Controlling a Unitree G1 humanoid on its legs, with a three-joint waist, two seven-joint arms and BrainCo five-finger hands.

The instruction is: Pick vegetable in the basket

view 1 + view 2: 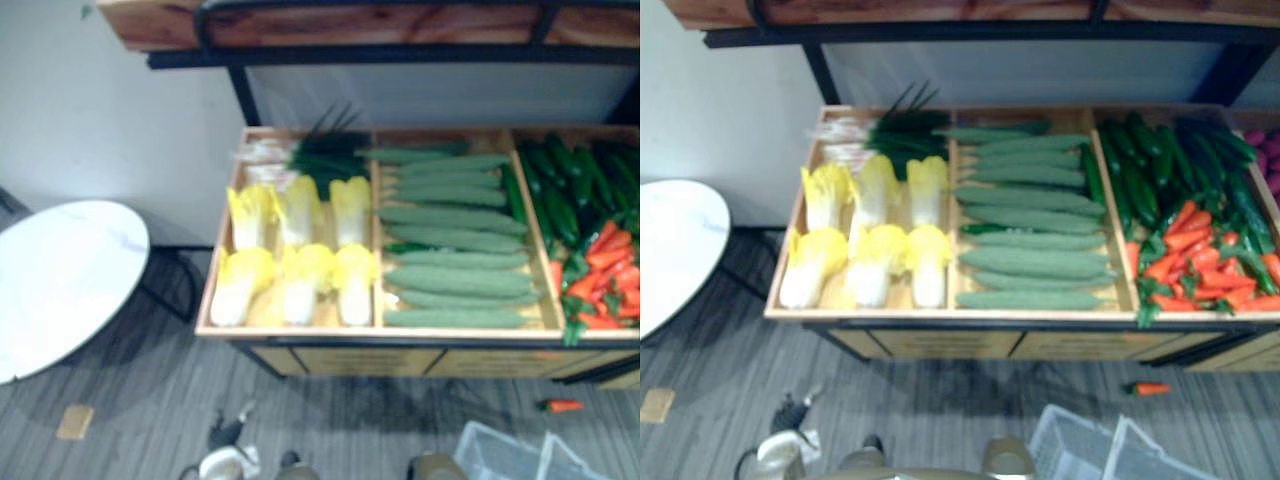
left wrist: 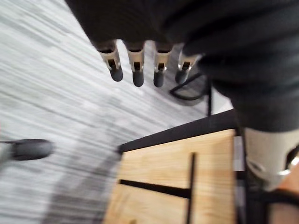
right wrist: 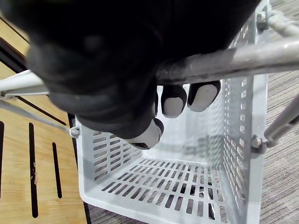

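1. The surface [image 1: 880, 312] is a wooden stand split into three bays, with a wooden shelf [image 1: 400, 25] above it.
2. The surface's left bay holds pale yellow cabbages [image 1: 875, 262] in two rows, stems toward its front rim; dark chives [image 1: 902, 135] lie behind them at the back of that bay.
3. The middle bay is stacked with long pale-green gourds [image 1: 1035, 220] lying crosswise.
4. The right bay holds dark cucumbers [image 1: 1140, 160] at the back and red peppers [image 1: 1200, 260] with green stalks toward the surface's front rim.
5. A stray pepper [image 1: 1148, 388] lies on the floor [image 1: 150, 400], just in front of the surface below its right bay.
6. The basket [image 1: 1080, 445], grey slotted plastic, is low down in front of the surface, toward its right end and near the stray pepper; I cannot tell whether it rests on the floor or hangs.
7. The right robot hand [image 3: 174, 100] has its fingers curled round the basket's metal handle [image 3: 224, 60], above the basket's open top; the surface's slotted wooden front is just beside the basket.
8. The left robot hand [image 2: 159, 65] holds nothing; its fingers hang straight and slightly apart over the floor, close to the surface's wooden front.
9. A round table [image 1: 60, 280] with a white top stands well to the left of the surface.
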